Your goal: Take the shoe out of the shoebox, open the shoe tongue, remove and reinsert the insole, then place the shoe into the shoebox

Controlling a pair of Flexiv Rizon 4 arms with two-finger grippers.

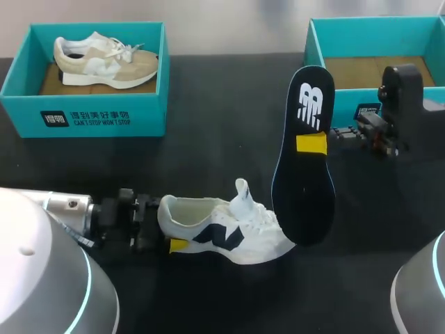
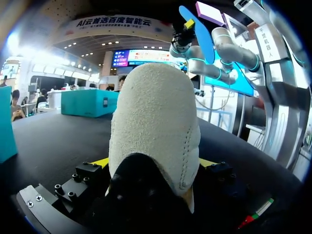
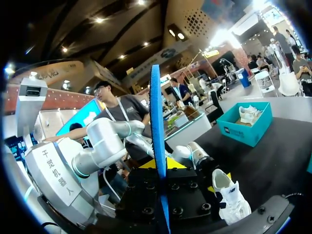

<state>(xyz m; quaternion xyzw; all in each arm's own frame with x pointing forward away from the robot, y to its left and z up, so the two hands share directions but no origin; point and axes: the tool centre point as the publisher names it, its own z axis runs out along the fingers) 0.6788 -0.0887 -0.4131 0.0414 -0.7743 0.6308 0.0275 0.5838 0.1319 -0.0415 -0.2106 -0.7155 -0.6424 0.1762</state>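
A white shoe (image 1: 222, 233) with a dark side logo stands on its sole on the black table, toe pointing right. My left gripper (image 1: 167, 235) is at its heel. In the left wrist view the suede heel (image 2: 156, 126) fills the gap between the widely spread fingers, so the gripper (image 2: 153, 163) is open. My right gripper (image 1: 311, 144) is shut on the dark blue insole (image 1: 304, 174) and holds it upright above the shoe's toe. In the right wrist view the insole (image 3: 156, 122) is seen edge-on between the shut fingers, and the shoe (image 3: 231, 195) lies beyond it.
A teal shoebox (image 1: 83, 111) at the back left holds a beige shoe (image 1: 104, 59). Another teal shoebox (image 1: 313, 42) stands open at the back right, behind my right arm. The black table stretches between the boxes.
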